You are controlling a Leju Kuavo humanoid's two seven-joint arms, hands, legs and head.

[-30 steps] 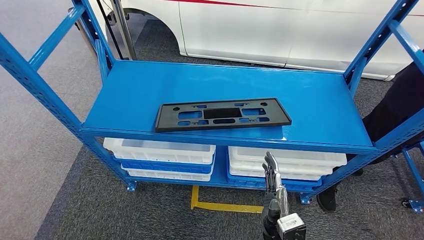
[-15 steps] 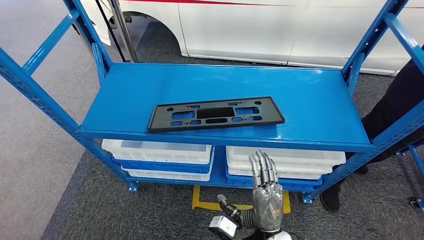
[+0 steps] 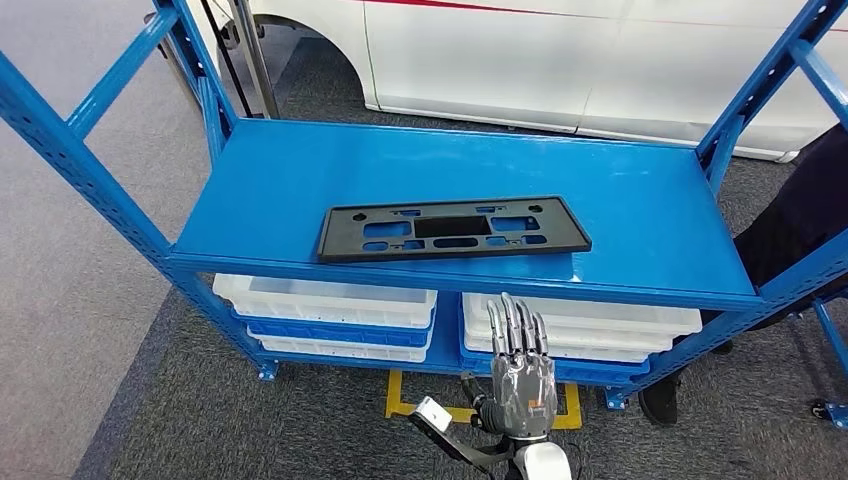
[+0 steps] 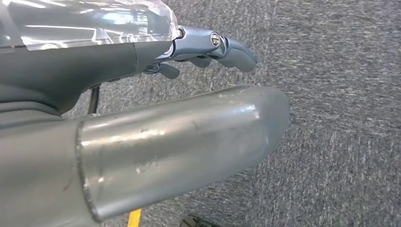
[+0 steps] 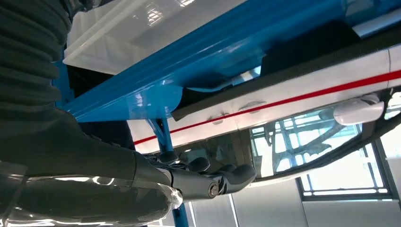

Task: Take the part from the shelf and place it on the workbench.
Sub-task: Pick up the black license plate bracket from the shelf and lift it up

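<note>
Cut off by the lower edge of the head view: the right arm below the wrist, with just the right hand (image 3: 522,378) raised, back toward the camera, fingers straight and slightly fanned, holding nothing. Hard to read in the left wrist view: the left hand (image 4: 208,49), with its silver thumb large in front and fingertips beyond it, over grey carpet (image 4: 340,94); whether spread or curled, cannot tell, though nothing shows in it. Half hidden under the shelf (image 3: 300,170) lip, just beyond and to both sides of the right hand's fingertips: stacked white and blue trays (image 3: 325,312), contents not visible from here, top ones seemingly bare inside. Up and ahead of the right hand, well apart from it, lying flat on the blue shelf top near the front edge: the part (image 3: 452,229), a long black plate with cut-outs, untouched. Partly hidden behind the rack's far-right post: a person's dark clothing (image 3: 800,215) and a shoe (image 3: 657,400) on the floor right of the hand. Below the hand, partly covered by it, a yellow floor mark (image 3: 400,400). Beyond the shelf, cropped at the top, a white car (image 3: 600,60). From the right wrist view, looking up: shelf underside, a white tray rim, and the car's red stripe.
</note>
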